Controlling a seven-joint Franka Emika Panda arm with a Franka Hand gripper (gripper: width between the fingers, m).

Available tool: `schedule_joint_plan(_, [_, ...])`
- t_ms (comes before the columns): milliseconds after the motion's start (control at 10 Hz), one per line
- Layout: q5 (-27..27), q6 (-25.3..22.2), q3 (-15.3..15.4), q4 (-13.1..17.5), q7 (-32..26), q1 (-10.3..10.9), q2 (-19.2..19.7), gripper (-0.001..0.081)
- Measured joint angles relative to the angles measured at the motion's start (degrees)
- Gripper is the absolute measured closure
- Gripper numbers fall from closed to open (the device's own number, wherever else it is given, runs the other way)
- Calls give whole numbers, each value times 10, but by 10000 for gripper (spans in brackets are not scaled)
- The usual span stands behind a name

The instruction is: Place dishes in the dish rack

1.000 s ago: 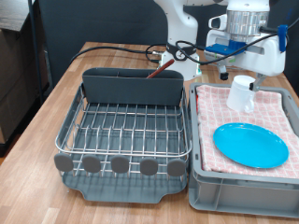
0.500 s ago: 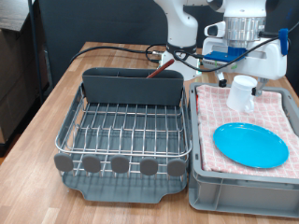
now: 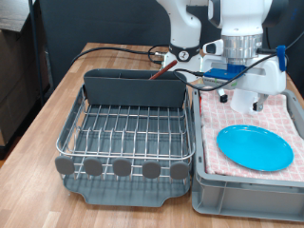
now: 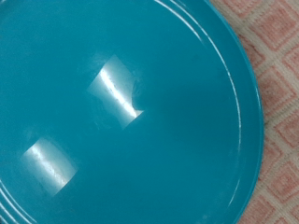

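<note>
Hovering gripper [image 3: 239,95] over plate [image 3: 255,147] on checked cloth [image 3: 280,112]; jaws open; wooden table [image 3: 57,95]

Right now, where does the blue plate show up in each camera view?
Exterior view: the blue plate lies flat on the checked cloth in the grey crate, at the exterior view's lower right, below the end effector.
Wrist view: the plate fills nearly the whole picture.
Shared landmark: the checked cloth, seen past the plate's rim.
</note>
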Motion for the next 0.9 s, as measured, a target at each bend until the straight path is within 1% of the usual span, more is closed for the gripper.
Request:
schedule_joint_plan(400, [40, 46, 4, -3, -54, -1, 37, 3])
schedule_joint_plan(600, [70, 71, 15, -6, -88, -6, 53, 3])
schedule_joint_plan(900, [114, 95, 35, -8, -137, -19, 69, 3])
